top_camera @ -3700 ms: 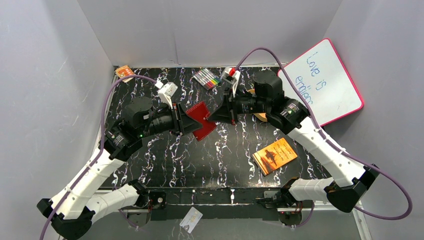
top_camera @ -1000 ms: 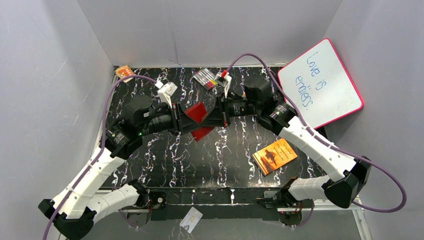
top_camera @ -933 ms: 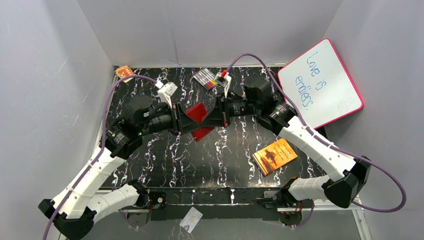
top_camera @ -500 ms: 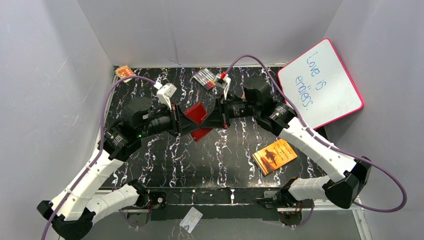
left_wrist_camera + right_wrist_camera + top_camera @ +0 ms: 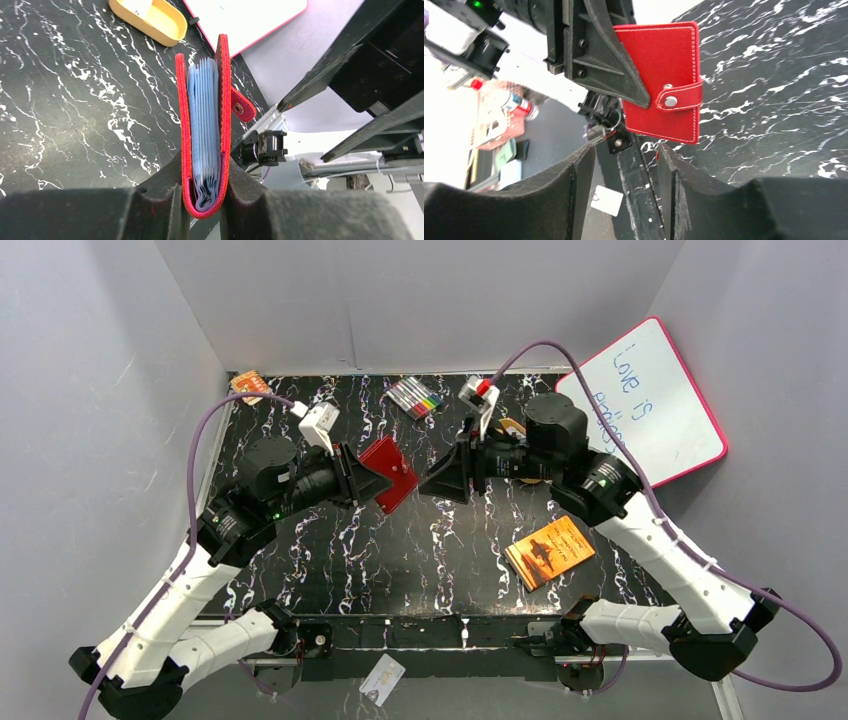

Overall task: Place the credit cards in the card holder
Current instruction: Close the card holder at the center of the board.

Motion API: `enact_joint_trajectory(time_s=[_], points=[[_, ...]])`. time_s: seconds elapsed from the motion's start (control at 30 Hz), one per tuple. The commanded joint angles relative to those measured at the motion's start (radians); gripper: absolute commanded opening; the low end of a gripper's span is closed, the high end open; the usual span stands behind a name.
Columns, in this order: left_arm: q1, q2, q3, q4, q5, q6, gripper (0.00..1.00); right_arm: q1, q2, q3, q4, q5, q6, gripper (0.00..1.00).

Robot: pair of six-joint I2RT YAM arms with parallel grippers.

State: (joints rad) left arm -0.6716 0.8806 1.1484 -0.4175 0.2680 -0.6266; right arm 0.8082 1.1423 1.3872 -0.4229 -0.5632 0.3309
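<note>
The card holder (image 5: 391, 472) is a red folding wallet held up off the table, with my left gripper (image 5: 372, 478) shut on its spine. The left wrist view shows the card holder (image 5: 223, 90) edge-on between the left gripper (image 5: 205, 182), folded nearly flat around a stack of thin light-blue edges (image 5: 204, 115). I cannot tell cards from pockets there. From the right wrist, the card holder (image 5: 656, 70) has its snap tab (image 5: 679, 98) lying across the cover. My right gripper (image 5: 440, 483) (image 5: 624, 150) stands open and empty, just right of the holder. A whitish card (image 5: 382, 680) (image 5: 606, 200) lies below the table's near edge.
An orange booklet (image 5: 550, 551) lies at the front right. A pink-framed whiteboard (image 5: 655, 390) leans at the back right, with an orange tray (image 5: 150, 17) near it. Coloured markers (image 5: 415, 397) lie at the back middle and a small orange item (image 5: 248, 385) at the back left corner.
My right gripper has opened and drawn back to the right, away from the card holder. The left arm has moved the holder slightly; it now shows folded shut.
</note>
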Motion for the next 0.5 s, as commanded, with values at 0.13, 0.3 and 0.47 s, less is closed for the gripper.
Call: enact_joint_trajectory(time_s=[0.13, 0.3, 0.47], points=[[-0.006, 0.037, 0.133, -0.080, -0.142, -0.058, 0.00, 0.003, 0.043, 0.088, 0.059, 0.258, 0.048, 0.67], [-0.005, 0.081, 0.187, -0.145, -0.186, -0.072, 0.00, 0.003, 0.115, 0.133, 0.070, 0.305, 0.062, 0.72], [-0.006, 0.098, 0.205, -0.180, -0.204, -0.067, 0.00, 0.003, 0.145, 0.142, 0.114, 0.306, 0.085, 0.70]])
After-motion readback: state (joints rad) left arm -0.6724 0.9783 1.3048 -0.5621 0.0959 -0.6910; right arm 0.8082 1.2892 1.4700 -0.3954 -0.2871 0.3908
